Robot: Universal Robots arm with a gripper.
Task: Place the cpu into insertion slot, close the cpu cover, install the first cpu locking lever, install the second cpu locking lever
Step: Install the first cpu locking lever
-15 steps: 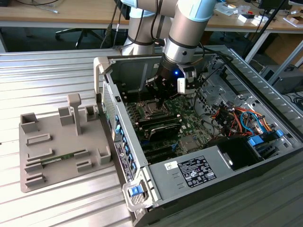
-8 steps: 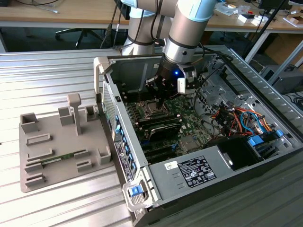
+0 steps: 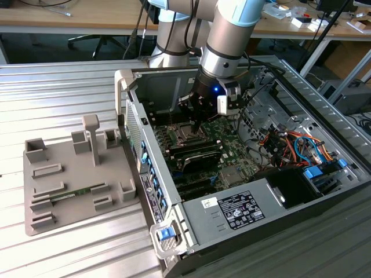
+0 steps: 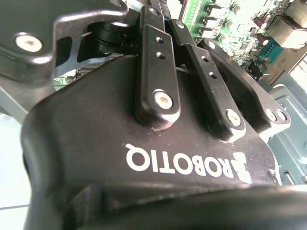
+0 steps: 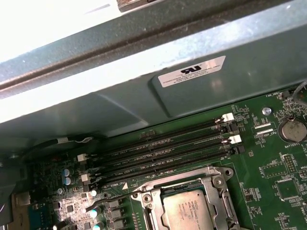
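Observation:
The cpu (image 5: 186,211) lies in the insertion slot (image 3: 186,134) on the green circuit board (image 5: 278,163), silver top up. In the first wrist view the silver cpu cover (image 5: 192,178) lies flat around it. A thin dark locking lever (image 5: 112,195) sticks out from the socket's corner, away to the left over the board; whether it is latched I cannot tell. In the exterior view my gripper (image 3: 198,128) points down inside the case, just above the socket's far edge, fingers together with nothing between them. The second wrist view shows its black body (image 4: 144,158) and finger links (image 4: 158,72) close together.
Several long black memory slots (image 5: 163,148) run beside the socket, below the grey case wall (image 5: 144,96). Cables and a drive bay (image 3: 307,150) crowd the case at the exterior view's right. A grey fixture plate (image 3: 75,174) sits on the ribbed metal table at the left.

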